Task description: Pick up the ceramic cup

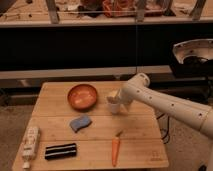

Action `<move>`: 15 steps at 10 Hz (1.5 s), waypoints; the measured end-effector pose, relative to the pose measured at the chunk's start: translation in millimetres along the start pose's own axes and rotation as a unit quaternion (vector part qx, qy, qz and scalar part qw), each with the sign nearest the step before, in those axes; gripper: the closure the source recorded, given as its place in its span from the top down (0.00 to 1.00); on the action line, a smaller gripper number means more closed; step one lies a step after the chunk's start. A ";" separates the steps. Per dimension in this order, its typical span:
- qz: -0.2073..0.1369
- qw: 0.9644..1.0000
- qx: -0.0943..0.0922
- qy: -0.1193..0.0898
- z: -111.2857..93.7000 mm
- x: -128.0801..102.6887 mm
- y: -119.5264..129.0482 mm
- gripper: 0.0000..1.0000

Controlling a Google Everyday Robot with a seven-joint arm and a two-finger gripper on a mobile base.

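Observation:
The ceramic cup (115,107) is a small whitish tapered cup standing upright on the wooden table (140,127), just right of the orange-brown bowl. My gripper (114,98) comes in from the right at the end of the white arm (165,104) and sits directly over and around the cup's rim, hiding its upper part. The cup's base rests on the table.
An orange-brown bowl (82,96) stands left of the cup. A blue sponge (80,122), a carrot (115,149), a black packet (61,150) and a white bottle (31,144) lie nearer the front. A dark shelf runs behind the table.

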 end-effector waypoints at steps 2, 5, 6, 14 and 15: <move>-0.002 1.000 0.000 0.000 2.5 0.2 0.1 0.68; -0.005 1.000 -0.001 0.000 3.1 0.0 -0.3 0.72; -0.006 1.000 -0.001 -0.001 1.0 -1.3 -0.3 0.62; -0.019 1.000 0.002 0.000 -25.4 -7.8 -7.5 0.00; -0.022 1.000 0.002 0.001 -32.4 -5.8 -10.1 0.00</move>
